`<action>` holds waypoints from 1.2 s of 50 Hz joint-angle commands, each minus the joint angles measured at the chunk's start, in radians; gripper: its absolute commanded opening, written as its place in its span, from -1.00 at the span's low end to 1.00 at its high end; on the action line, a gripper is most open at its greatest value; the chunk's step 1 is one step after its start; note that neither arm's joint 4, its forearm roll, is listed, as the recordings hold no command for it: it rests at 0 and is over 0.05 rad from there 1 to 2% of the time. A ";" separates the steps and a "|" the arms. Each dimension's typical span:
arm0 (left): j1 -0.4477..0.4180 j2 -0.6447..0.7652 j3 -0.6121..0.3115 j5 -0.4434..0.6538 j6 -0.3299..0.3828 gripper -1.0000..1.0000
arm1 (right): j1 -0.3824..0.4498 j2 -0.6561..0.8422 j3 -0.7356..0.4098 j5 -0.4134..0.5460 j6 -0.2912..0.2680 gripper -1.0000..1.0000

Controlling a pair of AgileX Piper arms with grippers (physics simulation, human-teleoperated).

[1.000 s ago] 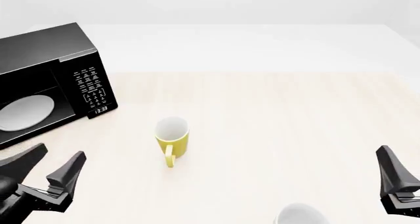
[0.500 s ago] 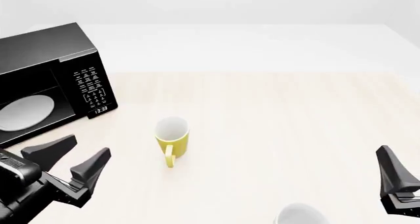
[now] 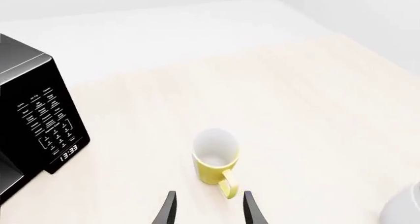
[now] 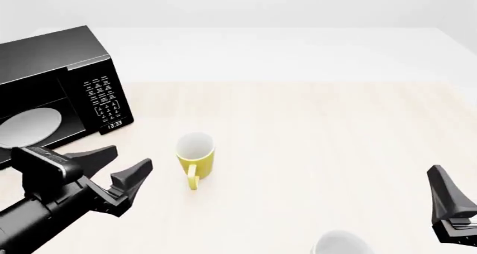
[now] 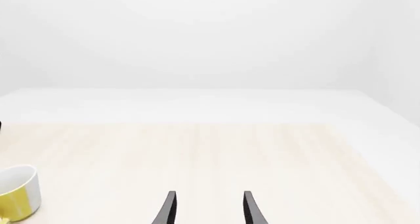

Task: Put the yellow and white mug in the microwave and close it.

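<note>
Yellow and white mug [image 4: 195, 157]: upright on the tabletop [image 4: 313, 131], handle toward 6 o'clock, well apart from the microwave [image 4: 56, 86], which stands at the mug's 10 o'clock with its cavity open. Left gripper [image 4: 119, 164]: fingers apart and empty, at the mug's 9 o'clock, near but not touching. Right gripper [image 5: 206, 209]: fingers apart, empty, well off at the mug's 4 o'clock.
</note>
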 commanded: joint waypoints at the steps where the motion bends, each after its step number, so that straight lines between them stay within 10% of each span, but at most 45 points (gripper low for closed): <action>1: -0.017 0.121 -0.032 -0.051 -0.065 1.00 | 0.000 -0.002 0.001 0.000 0.001 1.00; 60: -0.082 0.676 -0.119 -0.366 -0.241 1.00 | 0.000 -0.002 0.001 0.000 0.001 1.00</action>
